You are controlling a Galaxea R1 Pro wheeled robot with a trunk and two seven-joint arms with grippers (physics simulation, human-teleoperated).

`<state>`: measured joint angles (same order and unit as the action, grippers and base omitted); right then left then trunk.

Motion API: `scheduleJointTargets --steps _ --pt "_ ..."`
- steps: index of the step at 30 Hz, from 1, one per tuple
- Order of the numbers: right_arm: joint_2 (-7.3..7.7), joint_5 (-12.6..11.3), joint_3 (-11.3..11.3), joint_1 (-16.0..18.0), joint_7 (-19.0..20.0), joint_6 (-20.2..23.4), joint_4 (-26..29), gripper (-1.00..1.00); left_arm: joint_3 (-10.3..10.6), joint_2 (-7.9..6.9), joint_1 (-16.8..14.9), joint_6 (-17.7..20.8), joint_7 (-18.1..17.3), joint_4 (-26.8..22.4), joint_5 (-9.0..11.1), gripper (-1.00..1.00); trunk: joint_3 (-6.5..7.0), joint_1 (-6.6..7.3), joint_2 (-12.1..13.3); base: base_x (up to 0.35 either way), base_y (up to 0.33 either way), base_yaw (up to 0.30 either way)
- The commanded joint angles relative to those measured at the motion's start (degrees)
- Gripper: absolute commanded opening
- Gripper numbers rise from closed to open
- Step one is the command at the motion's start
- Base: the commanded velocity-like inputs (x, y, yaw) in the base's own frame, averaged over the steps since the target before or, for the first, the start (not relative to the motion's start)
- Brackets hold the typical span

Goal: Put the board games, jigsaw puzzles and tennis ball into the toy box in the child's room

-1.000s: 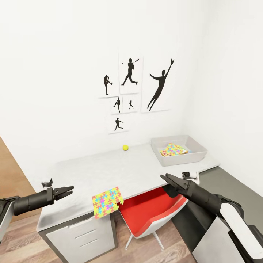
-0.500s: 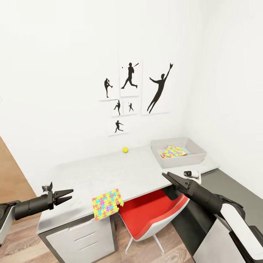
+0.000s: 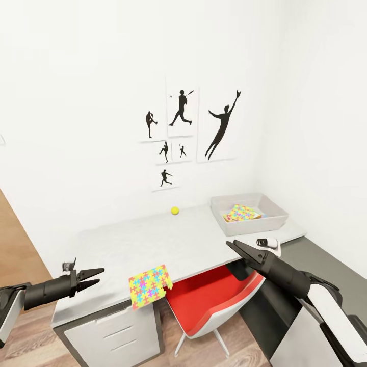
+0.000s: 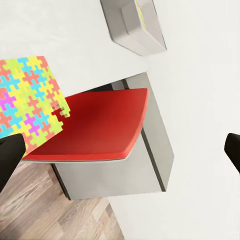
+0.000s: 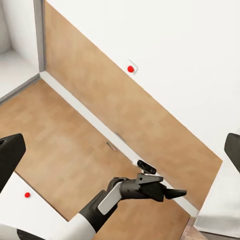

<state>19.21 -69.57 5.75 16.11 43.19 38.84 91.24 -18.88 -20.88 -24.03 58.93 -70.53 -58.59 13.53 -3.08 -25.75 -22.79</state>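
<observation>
Grey and pale, the worktop (image 3: pixel 153 239) is the landmark we place things by. On its near edge lies a jigsaw puzzle (image 3: pixel 149 284), bright with many colours, one end hanging over the edge above the drawers (image 3: pixel 120 331). The tennis ball (image 3: pixel 175 210) sits at the worktop's far edge by the wall, well apart from the puzzle. At the worktop's right end stands the toy box (image 3: pixel 270 220), and inside it we see another multicoloured flat piece (image 3: pixel 241 212); we cannot tell whether it is a puzzle or a board game, and part of it is hidden by the box wall. A small black-and-white object (image 3: pixel 267 243) near the box is too small to name. A red chair (image 3: pixel 214 295) is tucked under the worktop, its legs partly cut off.

Our left claw (image 3: pixel 92 276) hovers at the worktop's left end, fingers spread apart and empty. Our right claw (image 3: pixel 235 247) hangs over the worktop's front edge above the chair; the head view leaves its jaws unclear, but its wrist view shows the fingertips (image 5: pixel 10 160) wide apart.
</observation>
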Motion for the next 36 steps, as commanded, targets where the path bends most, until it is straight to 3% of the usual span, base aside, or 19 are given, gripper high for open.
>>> scheduleJointTargets --steps 1,4,15,28,36 --pt "0.04 -0.5 0.0 0.1 -0.1 0.4 0.0 1.00 0.0 0.01 -0.1 0.4 -0.1 0.0 0.1 1.00 -0.13 -0.04 -0.1 0.000 0.000 0.000" --pt "0.04 -0.5 0.1 0.1 -0.1 0.4 0.0 1.00 0.0 0.03 -0.1 0.4 0.0 0.0 0.1 1.00 -0.13 -0.04 -0.1 0.000 0.000 0.000" --pt "0.04 -0.5 0.1 0.1 -0.1 0.4 0.0 1.00 0.1 0.05 -0.1 0.5 0.1 0.0 0.2 1.00 -2.10 -2.45 -4.5 0.000 0.000 0.000" --pt "0.04 -0.5 0.1 0.1 -0.1 0.4 0.0 1.00 -0.1 0.05 -0.1 0.6 -0.1 0.0 0.3 1.00 -2.10 -2.45 -4.5 -0.003 0.000 0.000" --pt "0.04 -0.5 0.1 0.1 -0.1 0.4 0.0 1.00 -0.1 0.05 -0.1 0.7 -0.1 0.0 0.3 1.00 -2.10 -2.45 -4.5 -0.209 0.000 0.000"
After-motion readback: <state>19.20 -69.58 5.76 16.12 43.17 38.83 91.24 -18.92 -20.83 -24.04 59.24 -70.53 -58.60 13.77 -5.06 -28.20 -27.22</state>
